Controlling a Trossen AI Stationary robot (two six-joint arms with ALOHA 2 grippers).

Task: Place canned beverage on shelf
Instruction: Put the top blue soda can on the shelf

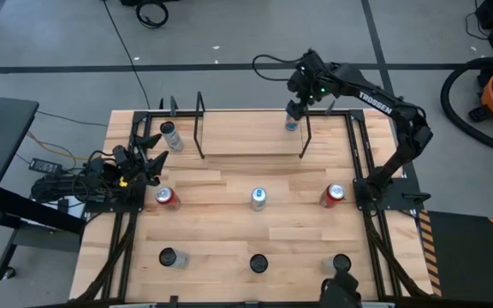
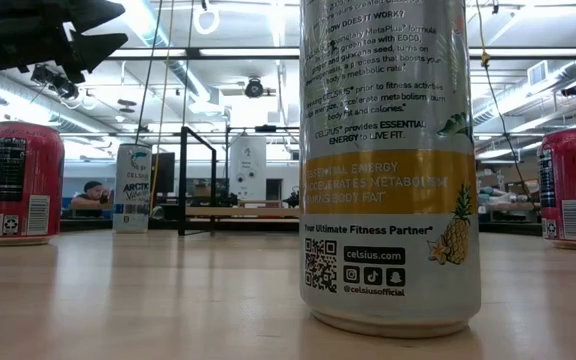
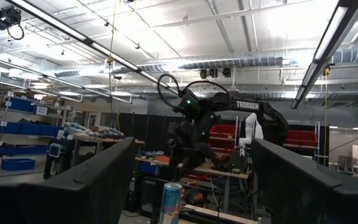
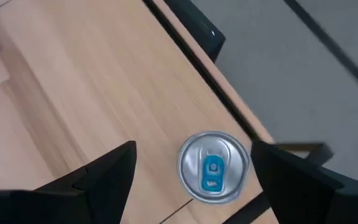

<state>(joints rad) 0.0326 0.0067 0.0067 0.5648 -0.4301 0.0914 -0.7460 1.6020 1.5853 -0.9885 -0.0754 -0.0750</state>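
Observation:
A silver can with a blue tab (image 4: 213, 167) stands upright on the shelf's light wood board (image 1: 246, 137), near its far right corner; the left wrist view shows this can (image 3: 171, 202) as blue and silver. My right gripper (image 4: 194, 171) hangs over it, pointing down, open, with one finger on either side of the can top and above it. In the high view the right gripper (image 1: 294, 109) is just above the can (image 1: 291, 125). My left gripper (image 1: 148, 162) waits open at the table's left edge, holding nothing.
Two red cans (image 1: 166, 198) (image 1: 334, 195) and a blue-topped can (image 1: 258, 198) stand in a row mid-table. Three dark-topped cans (image 1: 258, 263) line the near edge. A silver can (image 1: 170, 137) sits left of the shelf. The shelf's black end frames (image 1: 200, 124) rise at both ends.

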